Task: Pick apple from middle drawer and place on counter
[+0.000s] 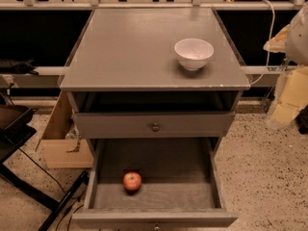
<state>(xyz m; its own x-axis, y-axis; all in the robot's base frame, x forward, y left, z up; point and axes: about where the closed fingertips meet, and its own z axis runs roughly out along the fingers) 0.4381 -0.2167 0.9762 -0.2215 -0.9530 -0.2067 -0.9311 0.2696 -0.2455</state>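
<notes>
The apple (132,181), small, red with a yellowish blush, lies on the grey floor of the middle drawer (192,196), left of centre and near the front. The drawer is pulled wide open at the bottom of the view, its front wall and brass knob (156,227) at the picture's lower edge. The counter (144,52) is the flat grey top of the cabinet above it. The gripper is partly in view. A pale rounded shape (299,32) at the right edge is part of my arm.
A white bowl (194,53) stands on the counter's right front part. Above the open drawer is a closed grey drawer front with a like knob (155,127). A cardboard box (62,143) and black stand legs (29,186) are to the left; the pale gripper is to the right.
</notes>
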